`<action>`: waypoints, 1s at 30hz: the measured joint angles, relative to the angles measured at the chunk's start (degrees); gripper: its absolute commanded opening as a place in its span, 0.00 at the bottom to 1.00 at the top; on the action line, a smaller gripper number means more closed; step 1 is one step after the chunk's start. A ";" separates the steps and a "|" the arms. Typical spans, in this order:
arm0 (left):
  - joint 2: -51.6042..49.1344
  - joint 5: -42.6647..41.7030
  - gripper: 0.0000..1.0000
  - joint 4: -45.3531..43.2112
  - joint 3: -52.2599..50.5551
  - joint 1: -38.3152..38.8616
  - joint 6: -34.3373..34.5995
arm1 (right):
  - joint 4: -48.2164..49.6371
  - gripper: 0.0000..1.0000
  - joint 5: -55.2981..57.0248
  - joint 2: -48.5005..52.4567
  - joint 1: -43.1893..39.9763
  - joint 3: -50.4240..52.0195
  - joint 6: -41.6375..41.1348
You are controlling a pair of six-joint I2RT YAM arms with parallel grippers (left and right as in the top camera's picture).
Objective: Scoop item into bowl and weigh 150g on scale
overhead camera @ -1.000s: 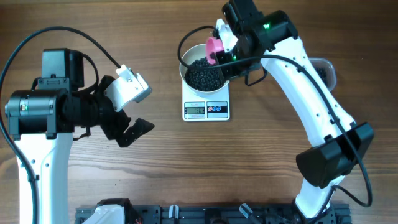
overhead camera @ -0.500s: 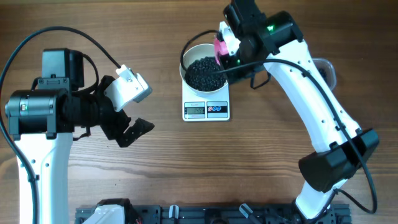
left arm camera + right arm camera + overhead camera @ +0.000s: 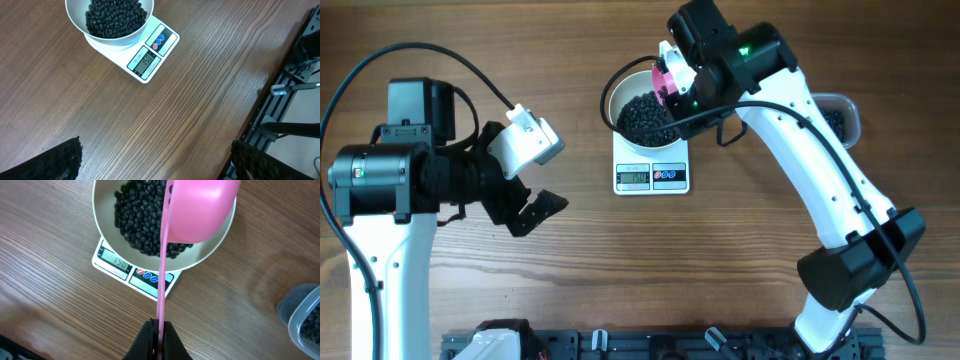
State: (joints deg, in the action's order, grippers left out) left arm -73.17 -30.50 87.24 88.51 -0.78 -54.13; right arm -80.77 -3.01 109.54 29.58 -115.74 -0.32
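Observation:
The white bowl [image 3: 617, 84] stands on the small white scale [image 3: 652, 176] and holds a heap of tiny black beans [image 3: 645, 118]. My right gripper [image 3: 674, 92] is shut on the thin handle of a pink scoop [image 3: 664, 74], whose cup hangs over the bowl's right side. In the right wrist view the scoop's cup [image 3: 200, 210] is turned on edge above the beans [image 3: 137, 222], and the right gripper [image 3: 159, 332] pinches the handle. My left gripper [image 3: 532, 212] stands open over bare table, left of the scale. The left wrist view shows the bowl [image 3: 75, 20] and the scale [image 3: 150, 56] far ahead.
A clear plastic tub [image 3: 836, 112] with more dark beans sits at the right, behind the right arm, also seen as the tub [image 3: 302, 317] at the wrist view's edge. A black rail [image 3: 660, 345] runs along the table's front edge.
The right arm has shifted a little to the left and back, carrying the pink scoop over the bowl. The left arm has not moved.

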 measured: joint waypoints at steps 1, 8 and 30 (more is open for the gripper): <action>0.00 0.00 1.00 0.00 0.00 0.00 0.00 | -0.28 0.04 0.61 0.00 0.00 0.02 0.00; 0.00 -0.02 1.00 0.00 0.00 0.00 0.00 | 1.29 0.04 1.16 -0.02 0.48 0.11 0.42; 0.00 0.00 1.00 0.00 0.00 0.00 0.00 | 0.70 0.04 3.28 -0.04 1.79 0.11 0.61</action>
State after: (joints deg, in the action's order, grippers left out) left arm -73.17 -30.50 87.24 88.51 -0.78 -54.13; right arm -80.07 0.27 109.49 31.38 -115.63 0.30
